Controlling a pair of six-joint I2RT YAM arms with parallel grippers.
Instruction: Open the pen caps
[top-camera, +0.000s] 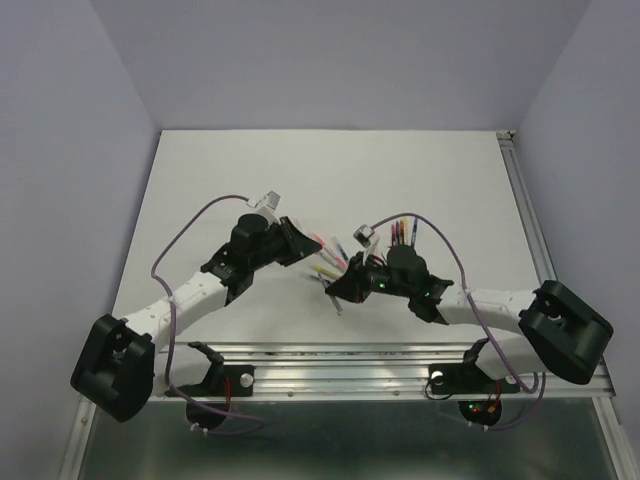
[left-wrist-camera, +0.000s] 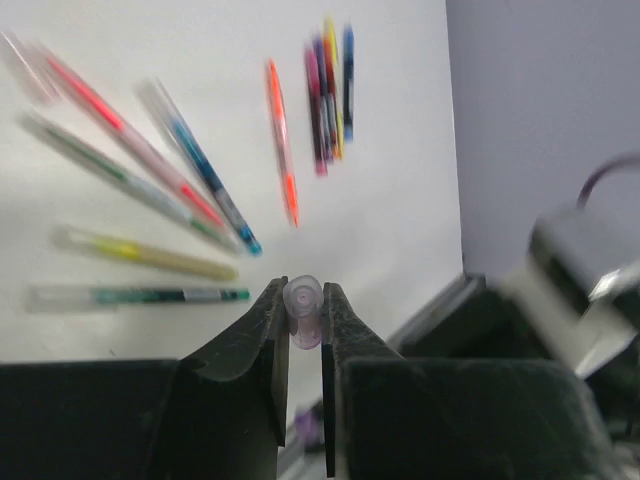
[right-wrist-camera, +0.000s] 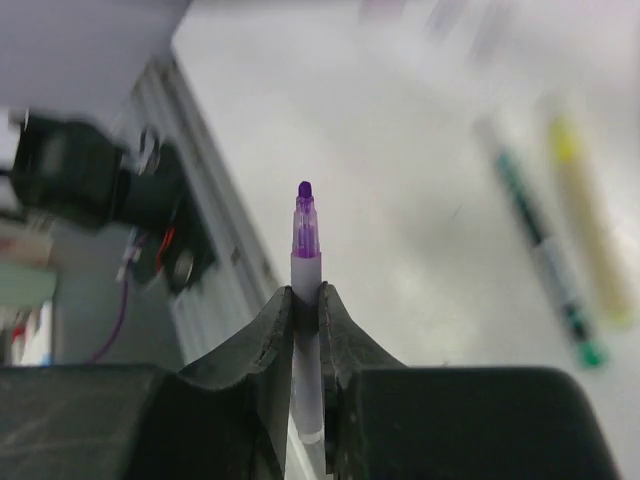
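Across the white table (top-camera: 300, 170), both arms reach inward toward the middle, where loose pens (left-wrist-camera: 205, 177) lie fanned out on the surface, with a tight bundle of pens (left-wrist-camera: 328, 90) set a little apart from them. At the right, the right gripper (right-wrist-camera: 306, 300) is clamped on the pale barrel of a purple pen (right-wrist-camera: 306, 262), whose bare purple tip juts out past the fingers, uncapped. At the left, the left gripper (left-wrist-camera: 302, 305) pinches a pen cap (left-wrist-camera: 302, 296), a short translucent faintly purple tube, between its fingertips, separate from the purple pen
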